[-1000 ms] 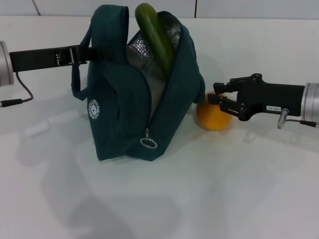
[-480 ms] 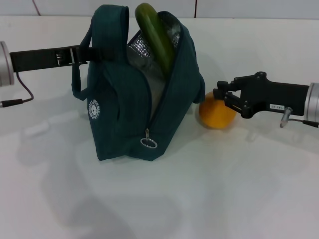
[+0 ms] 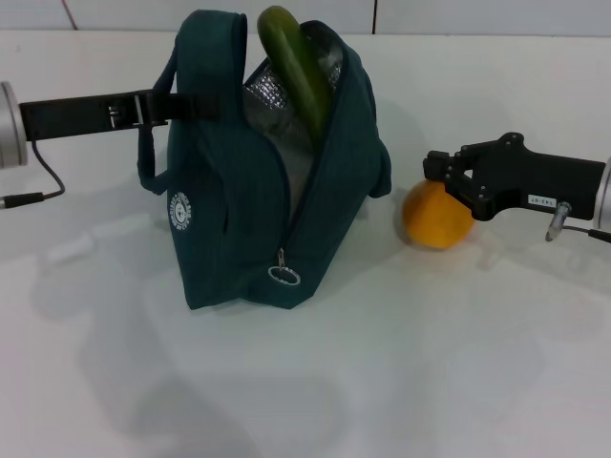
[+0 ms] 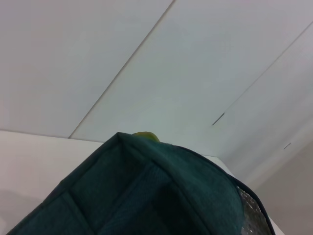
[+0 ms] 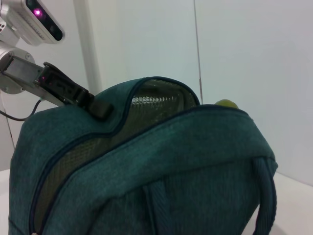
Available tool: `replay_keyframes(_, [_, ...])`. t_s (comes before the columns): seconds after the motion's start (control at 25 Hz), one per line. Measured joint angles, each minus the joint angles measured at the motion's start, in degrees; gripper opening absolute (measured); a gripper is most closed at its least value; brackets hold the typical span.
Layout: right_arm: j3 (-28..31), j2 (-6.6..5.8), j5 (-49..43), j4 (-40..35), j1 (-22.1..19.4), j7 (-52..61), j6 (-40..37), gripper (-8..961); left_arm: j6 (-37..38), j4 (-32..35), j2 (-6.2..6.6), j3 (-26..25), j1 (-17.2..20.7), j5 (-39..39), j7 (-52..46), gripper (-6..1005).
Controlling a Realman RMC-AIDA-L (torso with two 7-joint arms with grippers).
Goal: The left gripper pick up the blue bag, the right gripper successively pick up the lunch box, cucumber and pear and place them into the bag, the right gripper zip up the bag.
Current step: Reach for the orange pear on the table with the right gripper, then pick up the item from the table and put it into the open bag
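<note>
The blue bag (image 3: 229,191) stands on the white table with its top open and silver lining showing. The cucumber (image 3: 296,67) sticks up out of the opening. My left gripper (image 3: 153,105) is shut on the bag's handle at its upper left side. The pear (image 3: 437,219) sits to the right of the bag. My right gripper (image 3: 449,181) is closed on the pear's top right side. The zip pull ring (image 3: 284,275) hangs low at the bag's front. The lunch box is out of view. The bag fills the lower part of the left wrist view (image 4: 146,196) and of the right wrist view (image 5: 171,171).
The white table (image 3: 382,382) stretches in front of and behind the bag. A black cable (image 3: 43,181) trails from the left wrist at the left edge. The left gripper also shows in the right wrist view (image 5: 73,90).
My right gripper has moved to the right, away from the bag, and the pear has moved with it. The bag, cucumber and left arm have not moved.
</note>
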Motion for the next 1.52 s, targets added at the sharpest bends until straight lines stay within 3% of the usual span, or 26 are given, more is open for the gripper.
replay_keyframes(0.36, [0.5, -0.44, 3.8, -3.8, -2.8, 0.2, -2.1, 36, 0.3, 0.0, -0.02, 0.0, 0.3, 0.0, 0.0, 44])
replay_keyframes(0.6, [5.0, -0.48, 7.2, -7.1, -4.2, 0.6, -8.7, 43, 0.3, 0.0, -0.12, 0.0, 0.4, 0.0, 0.0, 44])
replay_keyframes(0.92, [6.3, -0.27, 12.2, -8.1, 2.8, 0.7, -11.9, 51, 0.4, 0.1, -0.2, 0.4, -0.2, -0.1, -0.2, 44])
replay_keyframes(1.24, [4.7, 0.18, 12.2, -7.2, 11.8, 1.3, -9.2, 60, 0.5, 0.1, -0.43, 0.5, -0.9, -0.1, -0.3, 44])
replay_keyframes(1.52, [0.3, 0.41, 13.4, -4.3, 15.4, 0.7, -5.0, 67, 0.5, 0.1, -0.53, 0.6, -1.0, -0.2, -0.3, 44])
